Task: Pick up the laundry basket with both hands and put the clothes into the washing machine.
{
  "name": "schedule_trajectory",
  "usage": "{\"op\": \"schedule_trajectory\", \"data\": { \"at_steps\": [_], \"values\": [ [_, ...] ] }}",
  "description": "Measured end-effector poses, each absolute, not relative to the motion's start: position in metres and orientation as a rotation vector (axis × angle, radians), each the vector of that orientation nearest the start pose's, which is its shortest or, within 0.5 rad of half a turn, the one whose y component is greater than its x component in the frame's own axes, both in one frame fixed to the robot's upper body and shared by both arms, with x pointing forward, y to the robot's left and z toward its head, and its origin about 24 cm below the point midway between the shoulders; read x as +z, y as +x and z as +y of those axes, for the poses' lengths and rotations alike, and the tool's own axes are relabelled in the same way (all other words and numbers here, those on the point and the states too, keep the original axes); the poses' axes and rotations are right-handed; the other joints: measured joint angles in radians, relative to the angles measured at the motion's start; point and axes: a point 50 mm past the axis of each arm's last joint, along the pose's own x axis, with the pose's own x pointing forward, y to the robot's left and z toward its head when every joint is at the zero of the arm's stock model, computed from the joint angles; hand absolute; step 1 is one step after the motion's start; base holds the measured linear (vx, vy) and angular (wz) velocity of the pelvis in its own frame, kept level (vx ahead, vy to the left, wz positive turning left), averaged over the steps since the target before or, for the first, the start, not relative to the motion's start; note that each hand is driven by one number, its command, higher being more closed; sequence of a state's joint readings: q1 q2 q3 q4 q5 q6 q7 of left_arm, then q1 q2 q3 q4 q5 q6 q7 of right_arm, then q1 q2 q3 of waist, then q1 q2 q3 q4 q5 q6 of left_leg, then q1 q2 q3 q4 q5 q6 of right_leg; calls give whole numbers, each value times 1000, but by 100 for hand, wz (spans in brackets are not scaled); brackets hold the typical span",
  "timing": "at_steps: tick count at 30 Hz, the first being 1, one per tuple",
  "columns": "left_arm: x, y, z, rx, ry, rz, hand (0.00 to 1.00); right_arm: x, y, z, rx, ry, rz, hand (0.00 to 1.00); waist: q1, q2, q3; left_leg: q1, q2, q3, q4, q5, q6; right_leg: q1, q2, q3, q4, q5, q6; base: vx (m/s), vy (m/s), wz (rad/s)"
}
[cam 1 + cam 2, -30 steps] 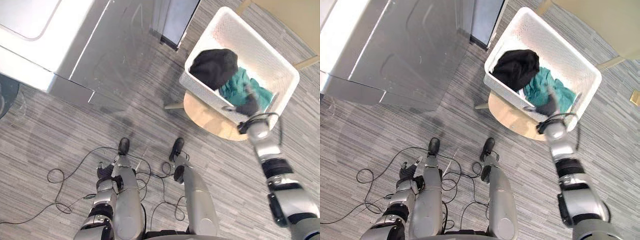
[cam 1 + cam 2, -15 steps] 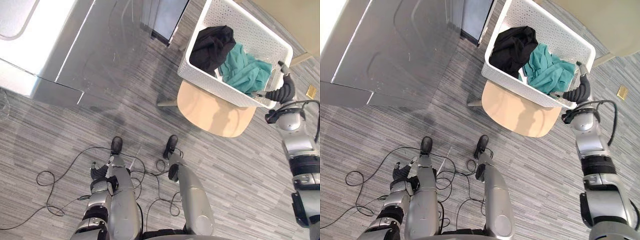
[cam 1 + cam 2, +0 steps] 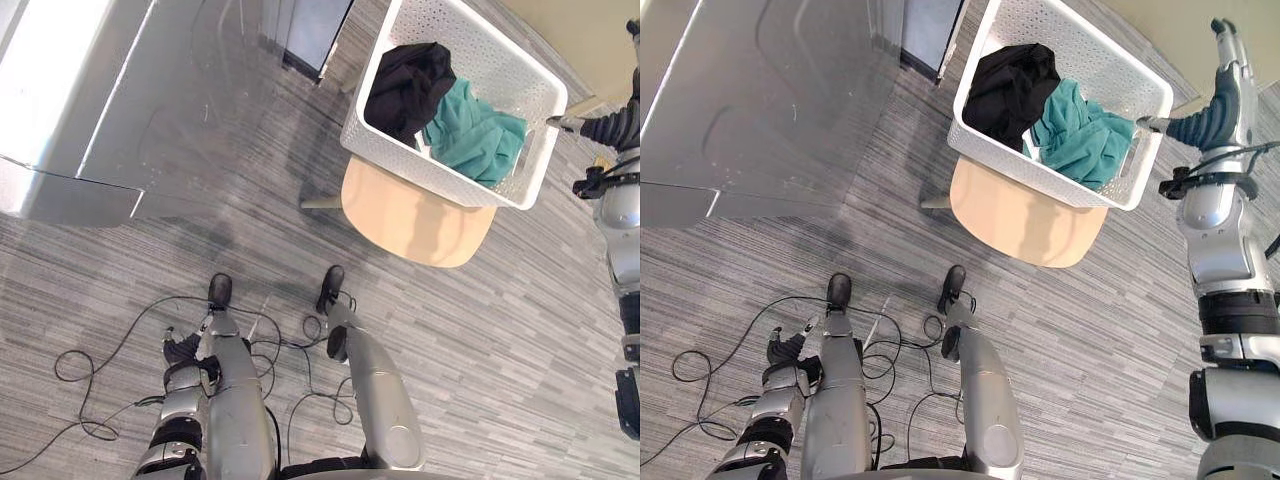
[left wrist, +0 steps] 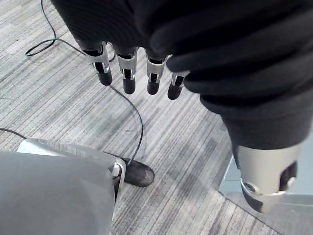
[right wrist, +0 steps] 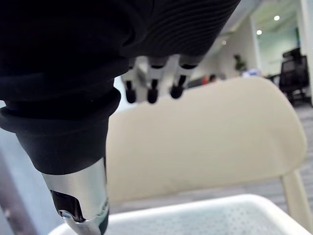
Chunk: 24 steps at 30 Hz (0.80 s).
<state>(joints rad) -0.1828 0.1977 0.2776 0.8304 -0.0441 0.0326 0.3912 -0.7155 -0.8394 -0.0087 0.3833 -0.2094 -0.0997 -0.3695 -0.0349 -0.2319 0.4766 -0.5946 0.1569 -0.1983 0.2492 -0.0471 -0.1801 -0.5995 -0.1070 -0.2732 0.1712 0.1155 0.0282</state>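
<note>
You have one white basket (image 3: 430,178) to count, with two pieces of clothing in it: one black garment (image 3: 405,85) and one teal garment (image 3: 478,140). You can also count one round wooden stool (image 3: 415,225), one washing machine (image 3: 70,90) and one beige chair (image 5: 205,147).

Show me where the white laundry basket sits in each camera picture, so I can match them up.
Left eye view: basket at upper right, resting on a round seat.
Right eye view: basket at upper middle, on the same seat.
Left wrist view: grey floor beyond the left hand.
Right wrist view: basket rim, nearer than the chair back.
Shared landmark: the beige chair behind the basket, also in the right wrist view.
</note>
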Motion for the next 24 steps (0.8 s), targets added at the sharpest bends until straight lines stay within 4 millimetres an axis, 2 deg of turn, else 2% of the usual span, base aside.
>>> {"op": "schedule_trajectory", "data": {
  "at_steps": [3,5,9,14,17,24],
  "values": [
    [-75,220,272,688,141,638,0,279,341,-289,-560,-956,-596,0,12,2,1,-11,-1,-4,13,-5,5,-4,0,-1,-1,0,0,0,0,0],
    [-74,220,272,689,143,636,0,281,347,-286,-558,-998,-571,0,30,3,2,-28,-2,-7,15,-5,5,-21,0,-3,-1,1,-1,3,-2,3],
    [-78,220,264,680,131,649,0,281,360,-286,-560,-1058,-504,0,77,30,21,-58,-6,-24,41,-5,5,-28,0,-14,-1,2,-2,11,4,8],
    [-80,220,256,688,114,653,0,289,366,-276,-537,-1102,-505,0,113,52,35,-94,-8,-33,48,-5,5,-57,-4,-26,9,3,-4,-21,5,7],
    [-79,225,251,681,99,643,0,286,367,-276,-533,-1100,-488,0,133,59,40,-108,-9,-33,57,-5,5,-69,-6,-27,16,3,-4,0,0,0],
    [-76,228,248,705,64,620,0,277,374,-266,-500,-1064,-458,0,137,63,38,-153,-15,-34,80,-5,5,-102,-12,-32,23,8,-2,-6,2,2]
  ]
}}
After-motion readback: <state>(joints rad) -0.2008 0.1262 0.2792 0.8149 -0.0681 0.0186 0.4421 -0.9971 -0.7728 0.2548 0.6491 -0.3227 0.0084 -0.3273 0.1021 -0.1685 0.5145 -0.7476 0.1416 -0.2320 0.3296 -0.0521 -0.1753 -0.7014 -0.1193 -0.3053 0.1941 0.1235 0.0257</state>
